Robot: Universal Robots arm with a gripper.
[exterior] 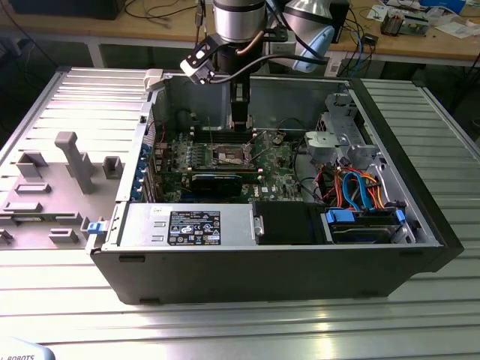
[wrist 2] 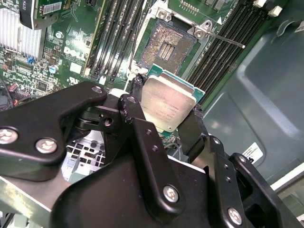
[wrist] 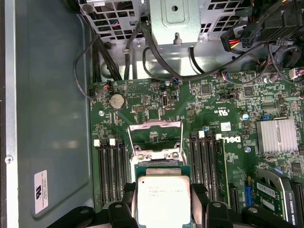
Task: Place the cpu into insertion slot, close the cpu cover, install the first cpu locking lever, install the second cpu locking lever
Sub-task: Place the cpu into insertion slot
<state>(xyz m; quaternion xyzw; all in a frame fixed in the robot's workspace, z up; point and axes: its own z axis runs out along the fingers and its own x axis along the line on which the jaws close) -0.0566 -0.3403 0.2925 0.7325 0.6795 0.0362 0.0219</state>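
Pinching cpu point(wrist 2: 167, 104) by two opposite edges with hand point(wrist 2: 167, 100), held clear of uncovered insertion slot point(wrist 2: 167, 46) on green motherboard point(wrist: 202, 102) inside open computer case point(exterior: 262, 274).

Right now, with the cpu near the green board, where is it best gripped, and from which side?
By two opposite thin edges, coming from above its flat metal top. The hand grips the cpu just so: its fingers pinch the sides, leaving the top bare, short of the insertion slot.
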